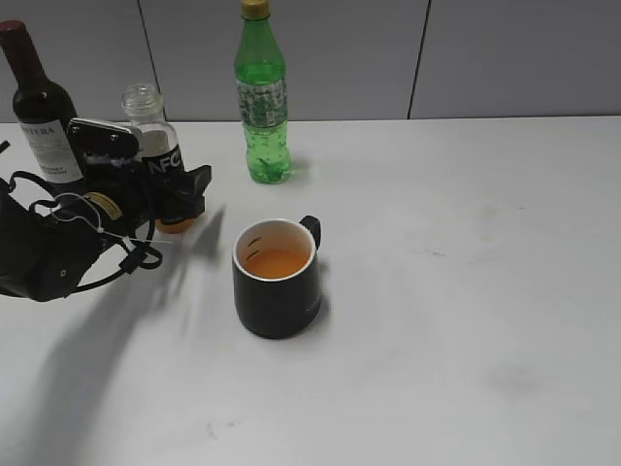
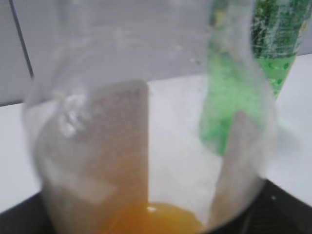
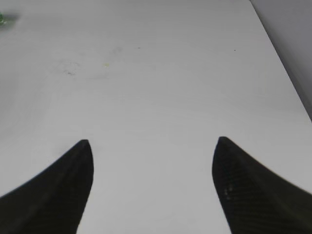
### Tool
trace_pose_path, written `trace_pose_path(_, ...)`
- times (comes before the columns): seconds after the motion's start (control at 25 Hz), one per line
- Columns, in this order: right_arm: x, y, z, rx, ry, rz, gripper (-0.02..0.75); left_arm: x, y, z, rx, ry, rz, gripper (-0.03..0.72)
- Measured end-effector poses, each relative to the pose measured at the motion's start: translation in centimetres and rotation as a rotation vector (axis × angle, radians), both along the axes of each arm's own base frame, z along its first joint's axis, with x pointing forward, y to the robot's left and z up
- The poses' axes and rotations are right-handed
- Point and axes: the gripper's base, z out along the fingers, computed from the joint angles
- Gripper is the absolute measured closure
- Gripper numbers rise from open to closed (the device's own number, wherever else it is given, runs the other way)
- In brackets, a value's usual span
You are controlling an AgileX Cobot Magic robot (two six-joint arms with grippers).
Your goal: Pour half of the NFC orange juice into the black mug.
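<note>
Standing upright at the left of the exterior view, the NFC orange juice (image 1: 158,155) sat between the open jaws of the left gripper (image 1: 173,194), with the black mug (image 1: 277,279) lower right, holding juice. Far off, the right gripper (image 3: 152,161) hung apart over bare table (image 3: 161,73).
</note>
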Motion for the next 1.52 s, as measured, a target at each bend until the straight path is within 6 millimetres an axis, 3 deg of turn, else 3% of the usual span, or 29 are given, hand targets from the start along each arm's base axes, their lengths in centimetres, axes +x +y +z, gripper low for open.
trace_pose_path(0.24, 0.0, 0.0, 0.0, 0.0, 0.0, 0.0, 0.162, -0.4, 0.1, 0.0, -0.008, -0.024, -0.001, 0.055)
trace_pose_path(0.56, 0.0, 0.0, 0.0, 0.001, 0.0, 0.0, 0.162, -4.0, 1.2, -1.1, -0.007, -0.002, 0.006, 0.055)
trace_pose_path(0.84, 0.0, 0.0, 0.0, 0.001, 0.0, 0.0, 0.162, -7.2, 2.4, -0.9, 0.008, 0.063, 0.034, 0.057)
trace_pose_path(0.96, 0.0, 0.0, 0.0, 0.001, 0.0, 0.0, 0.162, -8.1, 2.8, 0.5, 0.004, 0.052, 0.043, 0.057)
trace_pose_path(1.2, 0.0, 0.0, 0.0, 0.001, 0.0, 0.0, 0.162, -8.8, 3.3, 5.8, 0.014, 0.158, 0.08, 0.063)
trace_pose_path(1.52, 0.0, 0.0, 0.0, 0.001, 0.0, 0.0, 0.162, -11.8, 3.7, 11.8, 0.12, 0.618, 0.06, 0.087)
